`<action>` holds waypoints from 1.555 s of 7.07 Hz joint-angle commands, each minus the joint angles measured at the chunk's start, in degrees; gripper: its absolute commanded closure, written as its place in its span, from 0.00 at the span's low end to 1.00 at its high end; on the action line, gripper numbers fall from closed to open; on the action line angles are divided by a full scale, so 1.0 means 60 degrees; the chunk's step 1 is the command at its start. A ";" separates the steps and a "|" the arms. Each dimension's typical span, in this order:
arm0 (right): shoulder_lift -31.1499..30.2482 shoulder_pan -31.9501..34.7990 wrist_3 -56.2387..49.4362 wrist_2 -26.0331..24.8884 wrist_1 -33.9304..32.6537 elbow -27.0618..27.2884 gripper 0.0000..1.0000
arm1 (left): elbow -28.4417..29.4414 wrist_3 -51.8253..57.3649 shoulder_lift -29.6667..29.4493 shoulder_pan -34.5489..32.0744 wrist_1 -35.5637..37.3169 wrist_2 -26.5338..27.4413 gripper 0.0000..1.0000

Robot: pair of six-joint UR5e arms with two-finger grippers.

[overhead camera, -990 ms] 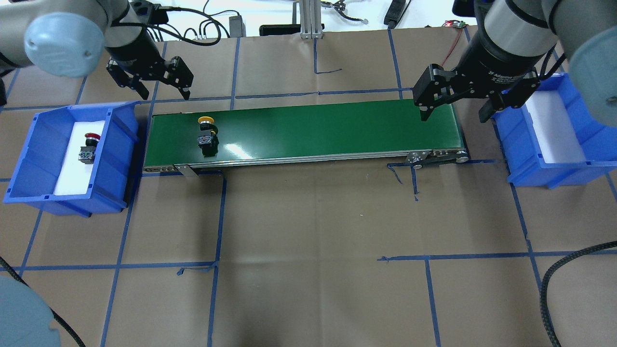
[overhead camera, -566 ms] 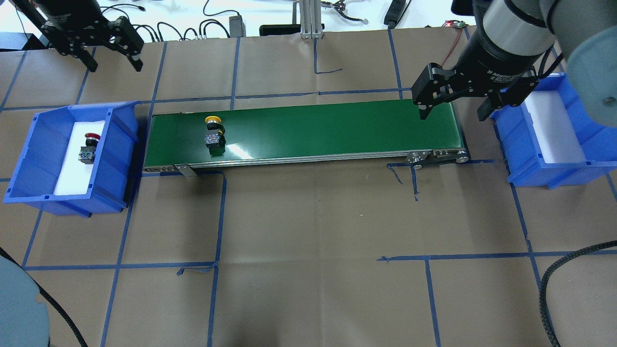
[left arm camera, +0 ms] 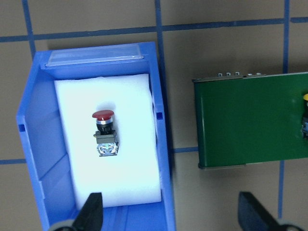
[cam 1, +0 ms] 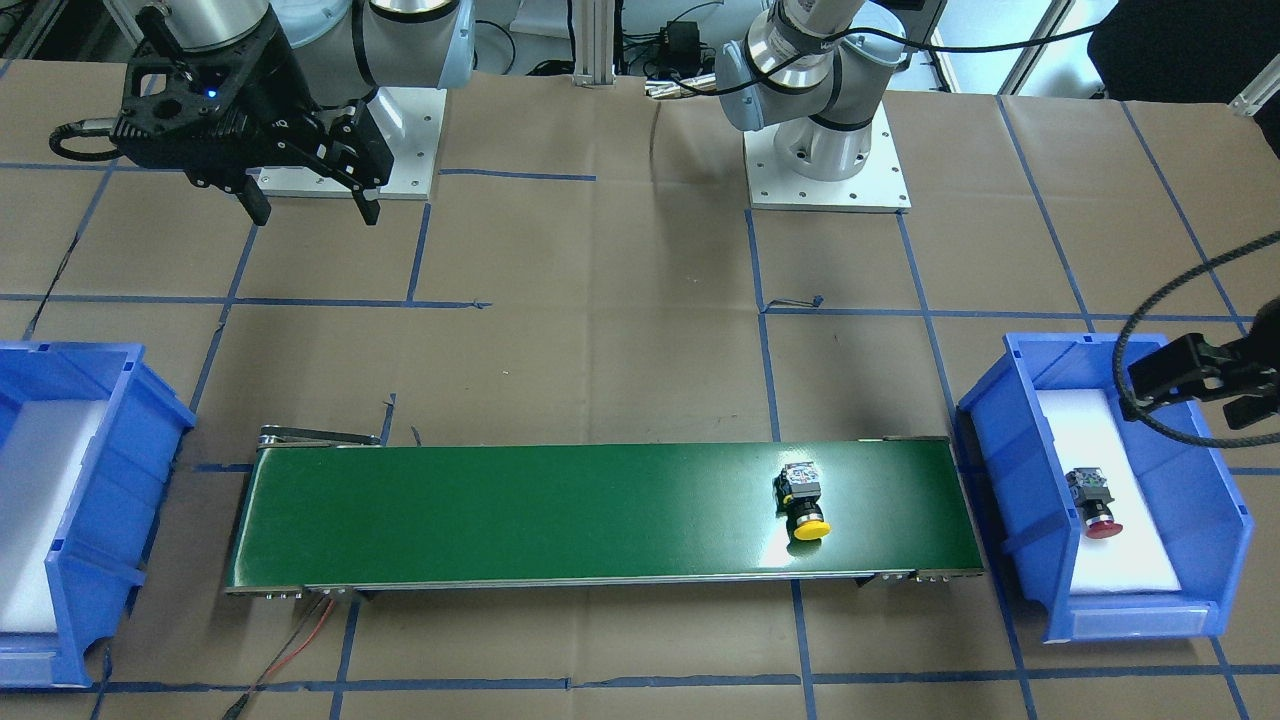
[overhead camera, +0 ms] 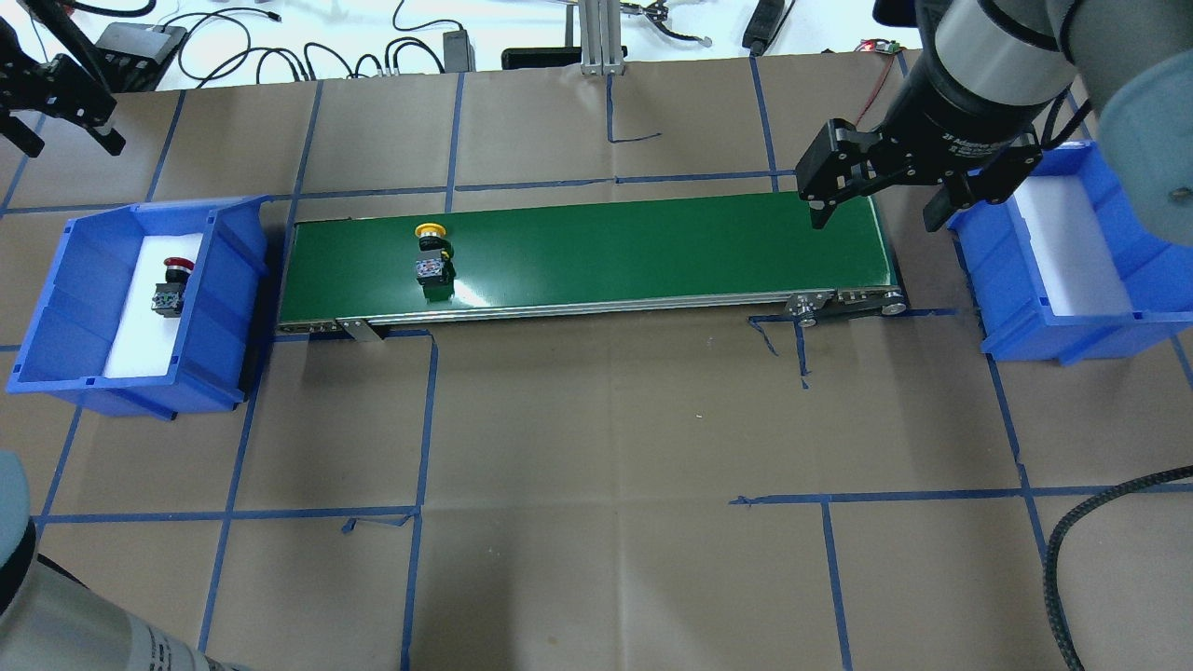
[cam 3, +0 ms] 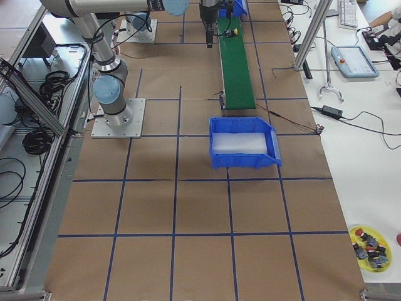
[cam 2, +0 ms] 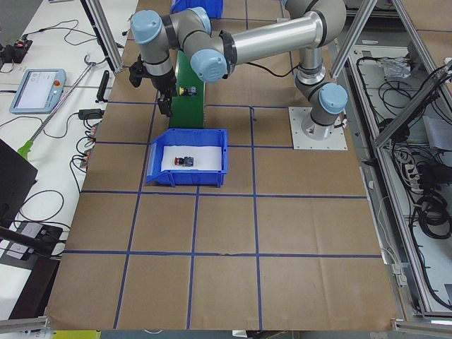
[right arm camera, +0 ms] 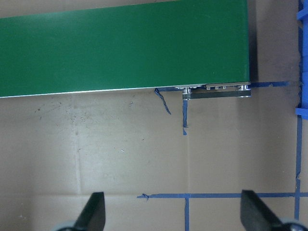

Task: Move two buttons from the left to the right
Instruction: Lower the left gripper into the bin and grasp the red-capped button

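Observation:
The yellow button [overhead camera: 431, 252] lies on its side on the green conveyor belt [overhead camera: 606, 252], near its left end; it also shows in the front view [cam 1: 805, 500]. The red button [overhead camera: 171, 284] lies on white foam in the left blue bin [overhead camera: 233, 280], and shows in the left wrist view [left arm camera: 104, 132]. My left gripper [overhead camera: 70, 140] is open and empty, high over the bin's right edge. My right gripper [overhead camera: 878, 219] is open and empty high over the table just in front of the belt's right part [right arm camera: 173, 214].
The right blue bin [overhead camera: 997, 280] holds only white foam and stands just past the belt's right end. Cables and boxes line the table's far edge. A black corrugated hose [overhead camera: 1072, 540] lies at the front right. Blue tape lines cross the brown table.
My left gripper has swung left, from over the belt's left part to over the bin's right edge. The yellow button has ridden a little to the right on the belt. The right gripper has barely moved.

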 commanded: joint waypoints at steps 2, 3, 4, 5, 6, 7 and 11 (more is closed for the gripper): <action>-0.0079 -0.0012 -0.0034 -0.0025 0.0043 -0.0006 0.00 | -0.0326 0.0567 -0.0362 0.0416 0.0496 -0.0060 0.03; -0.0035 -0.0012 -0.0035 -0.0011 0.0043 -0.0006 0.00 | -0.0661 0.0567 -0.0392 0.0430 0.0757 -0.0060 0.03; -0.0020 -0.0012 -0.0035 -0.0011 0.0043 -0.0021 0.00 | -0.1374 0.0582 -0.0392 0.0474 0.1775 -0.0060 0.03; -0.0020 -0.0012 -0.0035 -0.0011 0.0043 -0.0021 0.00 | -0.2092 0.0596 -0.0392 0.0503 0.2772 -0.0074 0.03; 0.0009 -0.0012 -0.0035 -0.0011 0.0043 -0.0035 0.00 | -0.2752 0.0582 -0.0377 0.0504 0.3565 -0.0074 0.03; 0.0010 -0.0012 -0.0035 -0.0025 0.0029 -0.0050 0.00 | -0.3411 0.0567 -0.0377 0.0504 0.4501 -0.0074 0.03; 0.0010 -0.0012 -0.0020 -0.0011 -0.0015 -0.0079 0.00 | -0.4721 0.0552 -0.0829 0.0518 0.6660 -0.0075 0.03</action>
